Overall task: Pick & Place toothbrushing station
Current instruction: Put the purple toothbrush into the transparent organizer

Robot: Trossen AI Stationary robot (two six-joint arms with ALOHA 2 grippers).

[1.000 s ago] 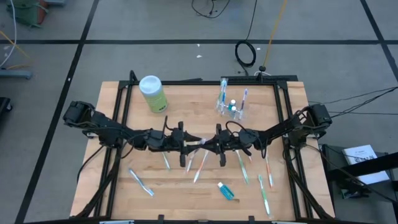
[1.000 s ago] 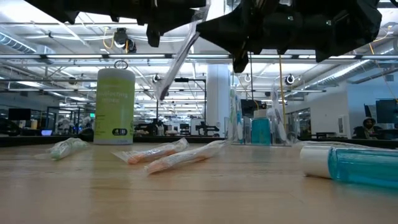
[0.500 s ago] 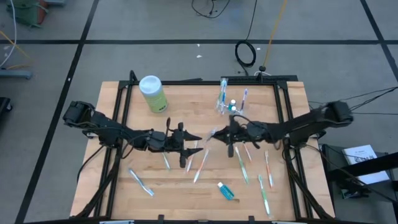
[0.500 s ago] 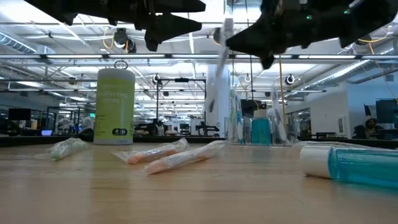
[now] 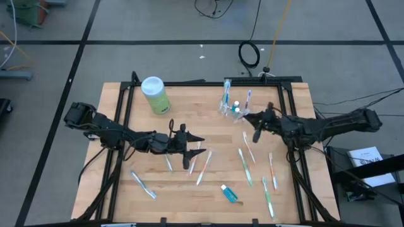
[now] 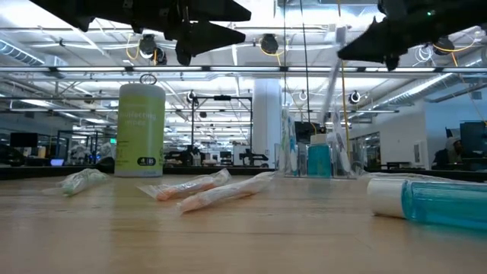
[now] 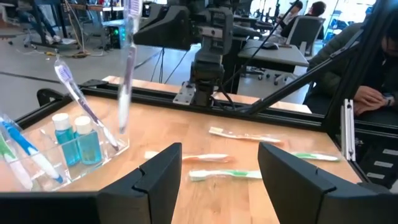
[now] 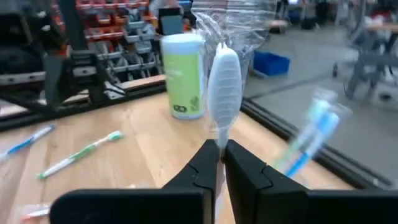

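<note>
Right now my right gripper (image 8: 216, 163) is clamped on a wrapped white toothbrush (image 8: 224, 87), pinching it toward its upper end so most of the brush hangs below my fingers, lifted off the table (image 5: 189, 107). From above, that gripper (image 5: 257, 124) hangs over the far right part of the table, just beside the clear cup (image 5: 232, 108), which stands near the far edge with toothbrushes and two small blue bottles inside. My left gripper (image 5: 197, 145) hovers over the middle of the table with its fingers spread apart and nothing between them; its wrist view looks past them toward the cup (image 7: 59, 155) and the toothbrush (image 7: 127, 68) hanging beside it. Several more toothbrushes lie scattered on the wood, some just under my left gripper and others toward the near right. A blue bottle lies near the front edge. A green canister (image 5: 154, 94) with a white lid stands at the far left.
</note>
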